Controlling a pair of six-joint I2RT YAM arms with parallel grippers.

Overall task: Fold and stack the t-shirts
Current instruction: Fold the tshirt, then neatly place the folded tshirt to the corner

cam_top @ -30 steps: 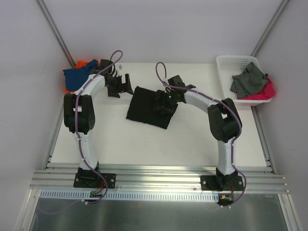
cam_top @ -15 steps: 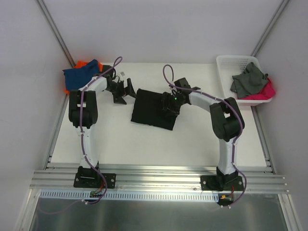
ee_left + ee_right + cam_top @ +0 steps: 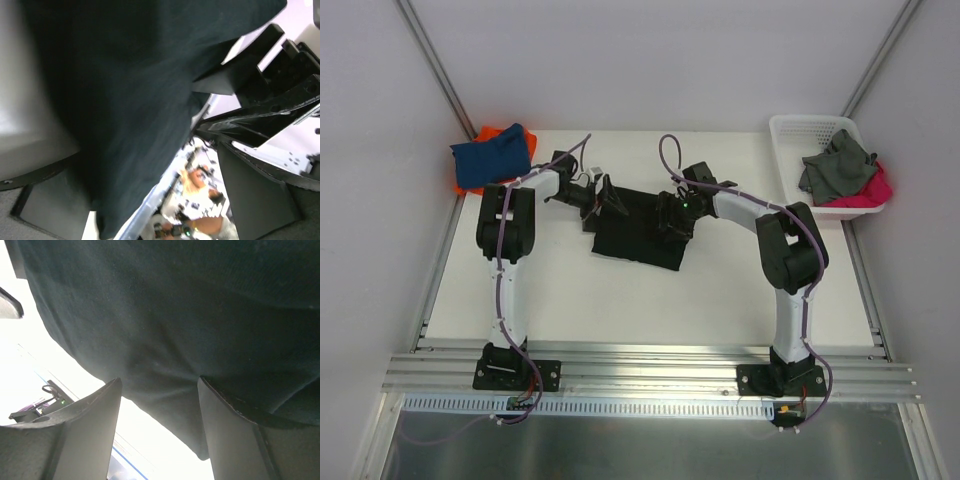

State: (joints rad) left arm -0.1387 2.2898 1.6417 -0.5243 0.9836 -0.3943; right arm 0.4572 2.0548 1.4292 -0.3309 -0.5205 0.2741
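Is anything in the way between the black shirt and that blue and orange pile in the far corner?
No loose thing lies on the table between the black shirt and the blue shirt atop the orange shirt. Only the left arm stretches across that gap, its left hand open at the shirt's left edge.

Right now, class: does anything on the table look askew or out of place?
The black t-shirt lies at a slant on the table; the blue t-shirt sits folded at the far-left corner.

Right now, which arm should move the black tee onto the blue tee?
Left: left fingers, open, bracket the black tee's left edge, nearest the blue tee; right fingers sit farther away.
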